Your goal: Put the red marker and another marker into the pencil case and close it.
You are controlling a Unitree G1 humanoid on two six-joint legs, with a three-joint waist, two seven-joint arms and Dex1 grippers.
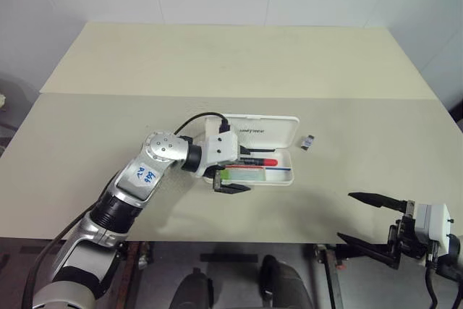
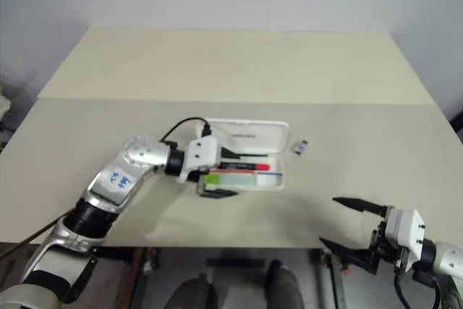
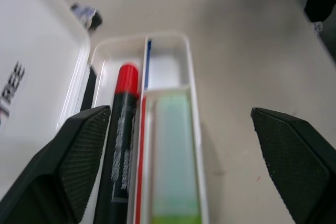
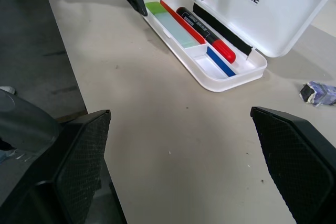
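The white pencil case [image 1: 293,173] lies open mid-table, its lid [image 1: 268,129] folded back on the far side. Inside, the red marker [image 1: 260,160] lies along the middle of the tray, red cap toward the right. The light-green highlighter [image 3: 176,156] rests in the front compartment beside it. My left gripper [image 3: 178,113] is open at the case's left end, one finger on each side of the tray, holding nothing. My right gripper [image 1: 346,216] is open near the table's front right edge, well away from the case.
A thin red pen, a blue pen [image 4: 219,61] and a black pen also lie in the tray. A small crumpled dark-and-white scrap [image 1: 308,141] sits just right of the lid. Bare tabletop surrounds the case; the front edge is close to my right gripper.
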